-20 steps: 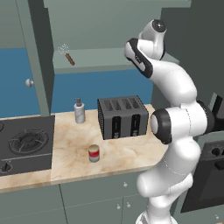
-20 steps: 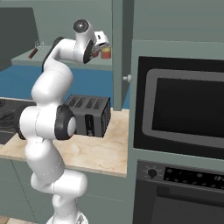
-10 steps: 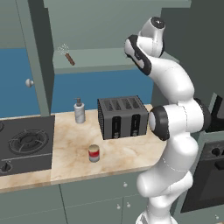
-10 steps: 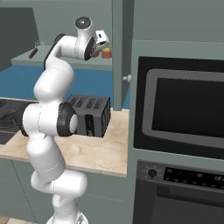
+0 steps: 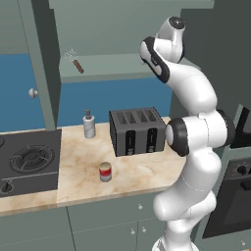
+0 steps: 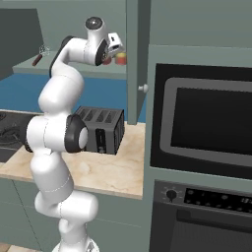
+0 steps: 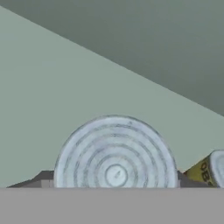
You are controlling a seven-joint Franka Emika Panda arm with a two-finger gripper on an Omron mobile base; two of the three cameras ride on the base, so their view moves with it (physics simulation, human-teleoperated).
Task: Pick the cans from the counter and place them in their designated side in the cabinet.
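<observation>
1. Bench (image 5: 127,174): beige marble surface. A red can (image 5: 105,172) stands upright near its front edge, apart from everything else
2. Further back on the bench: a black toaster (image 5: 137,131) in the middle; a pale pump bottle (image 5: 88,125) to its left, just right of the black stove top (image 5: 27,162)
3. Arm: rises past the toaster and reaches up to the wall cabinet shelf (image 5: 105,73)
4. Fingers (image 6: 111,58): at shelf level, right beside the orange-red can (image 6: 119,58). The hand view looks straight down on this can's ringed bluish-grey top (image 7: 115,153), very close, with the can resting on the shelf board (image 7: 52,96). Whether the fingers are spread or gripping the can cannot be told; the tips are hidden
5. Second item beside it in the hand view: a yellow-sided object with a grey top (image 7: 210,168) at the right edge, identity unclear
6. Far left of the shelf: a small whisk with a brown handle (image 5: 75,62), well apart from the hand
7. Cabinet door panel (image 6: 136,54): stands open just right of the orange-red can
</observation>
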